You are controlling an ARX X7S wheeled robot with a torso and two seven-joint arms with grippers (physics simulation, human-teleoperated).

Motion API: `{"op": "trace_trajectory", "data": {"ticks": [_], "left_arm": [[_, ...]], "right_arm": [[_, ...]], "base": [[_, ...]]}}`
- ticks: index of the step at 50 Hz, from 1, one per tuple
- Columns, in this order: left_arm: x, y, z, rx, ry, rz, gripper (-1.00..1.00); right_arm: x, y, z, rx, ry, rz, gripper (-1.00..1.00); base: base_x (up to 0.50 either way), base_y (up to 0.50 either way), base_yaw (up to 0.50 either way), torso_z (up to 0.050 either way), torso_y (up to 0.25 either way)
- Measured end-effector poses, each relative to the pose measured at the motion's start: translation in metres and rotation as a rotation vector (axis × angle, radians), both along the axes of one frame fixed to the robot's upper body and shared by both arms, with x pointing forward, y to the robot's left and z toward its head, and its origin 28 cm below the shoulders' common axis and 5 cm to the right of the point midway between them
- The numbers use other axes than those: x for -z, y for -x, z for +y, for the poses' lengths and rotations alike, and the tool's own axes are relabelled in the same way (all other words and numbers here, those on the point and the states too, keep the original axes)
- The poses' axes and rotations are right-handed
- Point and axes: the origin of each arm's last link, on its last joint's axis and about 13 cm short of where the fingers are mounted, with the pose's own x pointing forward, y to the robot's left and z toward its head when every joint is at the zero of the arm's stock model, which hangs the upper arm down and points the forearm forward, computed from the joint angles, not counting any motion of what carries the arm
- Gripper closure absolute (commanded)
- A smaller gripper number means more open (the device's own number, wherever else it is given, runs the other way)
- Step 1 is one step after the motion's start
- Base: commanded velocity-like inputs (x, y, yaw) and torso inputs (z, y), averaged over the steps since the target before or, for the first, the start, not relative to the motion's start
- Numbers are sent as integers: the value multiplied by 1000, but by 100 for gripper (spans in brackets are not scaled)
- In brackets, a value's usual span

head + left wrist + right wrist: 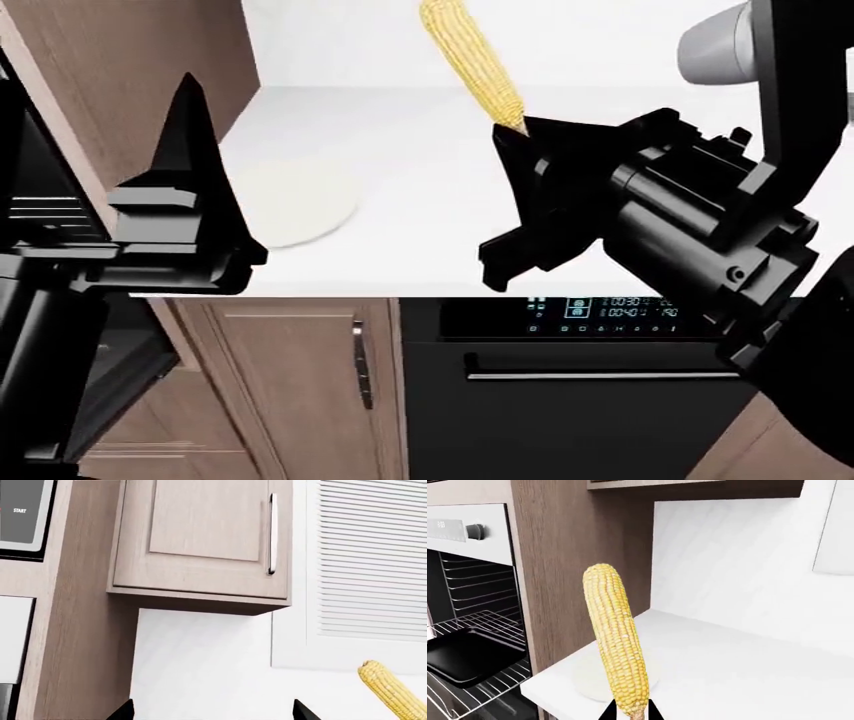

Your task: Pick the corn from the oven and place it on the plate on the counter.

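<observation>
My right gripper [630, 713] is shut on the stem end of the yellow corn [617, 640], which stands upright above it. In the head view the corn [467, 60] rises from the right gripper [518, 135] over the white counter [441, 240]. The cream plate [300, 205] lies on the counter to the left of the cob, partly hidden behind it in the right wrist view [584, 677]. The oven [474, 625] is open at the left, with wire racks. My left gripper [213, 714] is open and holds nothing; the corn [393, 692] shows beside it.
A black baking tray [464, 655] sits on an oven rack. A wood upper cabinet [200, 540] and a white louvred shutter [373, 555] hang above the counter. Below the counter are a black appliance with a blue display [601, 310] and a wood door [294, 380].
</observation>
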Motion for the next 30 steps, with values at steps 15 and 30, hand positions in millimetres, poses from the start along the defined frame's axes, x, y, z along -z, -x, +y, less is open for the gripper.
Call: {"op": "trace_trajectory", "data": {"ticks": [15, 30], "left_arm": [[1, 0, -1, 4, -1, 2, -100], [1, 0, 0, 2, 0, 1, -100]], "right_arm": [[-2, -2, -2, 32, -22, -34, 100], [-1, -2, -1, 39, -20, -40, 100]], "base": [[18, -38, 227, 0, 0], [96, 9, 500, 0, 1]]}}
